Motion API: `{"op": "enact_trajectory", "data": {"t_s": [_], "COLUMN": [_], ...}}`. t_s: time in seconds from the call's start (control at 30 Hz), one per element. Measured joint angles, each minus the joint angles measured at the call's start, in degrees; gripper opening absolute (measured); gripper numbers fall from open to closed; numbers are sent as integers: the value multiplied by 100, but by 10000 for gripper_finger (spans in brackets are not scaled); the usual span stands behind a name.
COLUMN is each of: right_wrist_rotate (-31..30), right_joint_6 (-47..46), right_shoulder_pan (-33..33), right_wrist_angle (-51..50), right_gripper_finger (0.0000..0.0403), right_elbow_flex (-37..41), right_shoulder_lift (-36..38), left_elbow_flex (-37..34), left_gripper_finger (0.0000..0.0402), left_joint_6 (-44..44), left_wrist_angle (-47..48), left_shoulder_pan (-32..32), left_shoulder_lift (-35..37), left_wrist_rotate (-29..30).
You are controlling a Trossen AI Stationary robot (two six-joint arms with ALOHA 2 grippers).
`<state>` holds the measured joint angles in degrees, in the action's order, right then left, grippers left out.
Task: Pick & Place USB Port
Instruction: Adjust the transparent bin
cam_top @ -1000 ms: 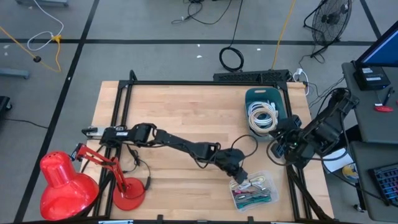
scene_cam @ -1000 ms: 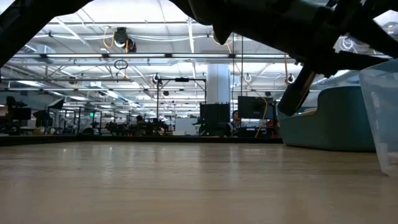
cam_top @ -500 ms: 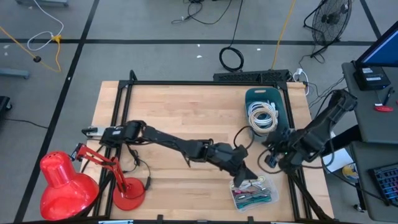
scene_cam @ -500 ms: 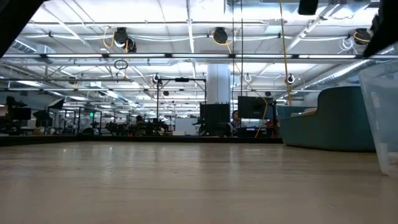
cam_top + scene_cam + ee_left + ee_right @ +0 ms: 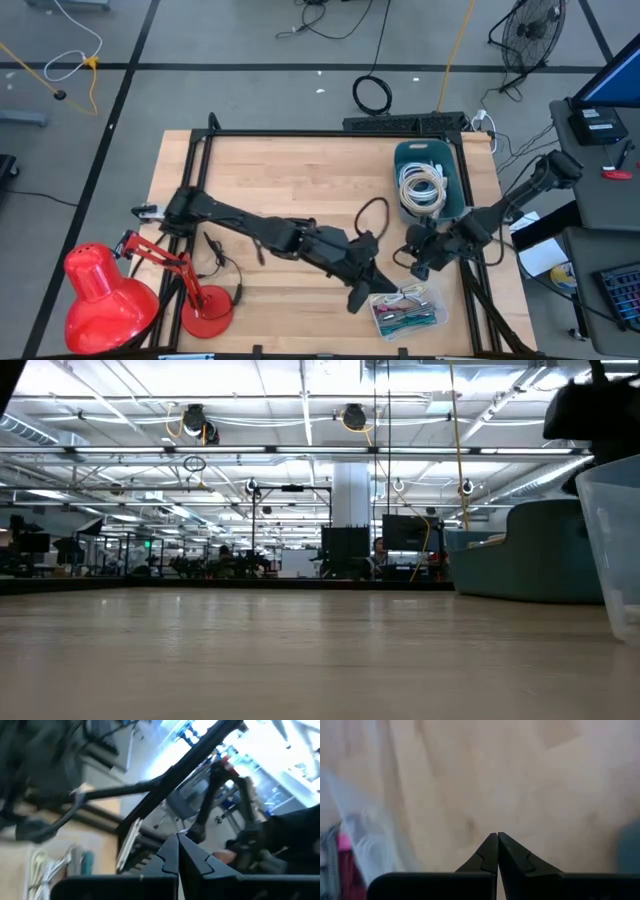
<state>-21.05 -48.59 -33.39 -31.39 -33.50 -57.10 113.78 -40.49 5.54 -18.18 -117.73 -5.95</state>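
Observation:
In the high view a teal bin [image 5: 452, 180] at the table's right side holds coiled white cables [image 5: 422, 188]. A clear box [image 5: 407, 309] near the near edge holds several coloured cables. My left gripper [image 5: 358, 298] is shut and empty, just left of the clear box. My right gripper [image 5: 413, 262] is also shut and empty, above the wood between the bin and the clear box. The wrist views show both pairs of fingertips closed together, the left gripper [image 5: 177, 836] and the right gripper [image 5: 497, 835], with nothing between them. The low view shows the bin [image 5: 540, 552] and the clear box's wall [image 5: 612, 550].
A red desk lamp [image 5: 105, 292] stands at the table's near left corner. A black frame [image 5: 300, 133] runs along the far and side edges. Bare wood [image 5: 290, 175] lies across the middle and far part of the table.
My right arm has reached in from the table's right edge toward the left and near side, ending between the bin and the clear box. My left arm has raised its gripper, which is still near the clear box's left side.

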Motion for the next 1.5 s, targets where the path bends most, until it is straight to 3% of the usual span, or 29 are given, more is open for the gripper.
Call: {"op": "enact_trajectory", "data": {"t_s": [0.17, 0.53, 1.1, 1.5], "right_wrist_rotate": [811, 1810, 1531, 1509], "right_joint_6": [297, 317, -547, -645], "right_shoulder_pan": [123, -53, -1158, -1287], "right_wrist_angle": [371, 1530, 1450, 1727], "right_gripper_finger": [0, 0, 0, 0], "right_elbow_flex": [369, 427, 425, 421], "right_shoulder_lift": [-9, -7, -16, -16], "left_elbow_flex": [2, 0, 0, 0], "left_gripper_finger": [0, 0, 0, 1], "left_joint_6": [198, 324, 253, 281], "left_wrist_angle": [142, 520, 533, 544], "left_shoulder_pan": [-75, -71, -59, 4], "left_shoulder_lift": [313, 534, 542, 542], "left_wrist_rotate": [231, 523, 765, 803]}}
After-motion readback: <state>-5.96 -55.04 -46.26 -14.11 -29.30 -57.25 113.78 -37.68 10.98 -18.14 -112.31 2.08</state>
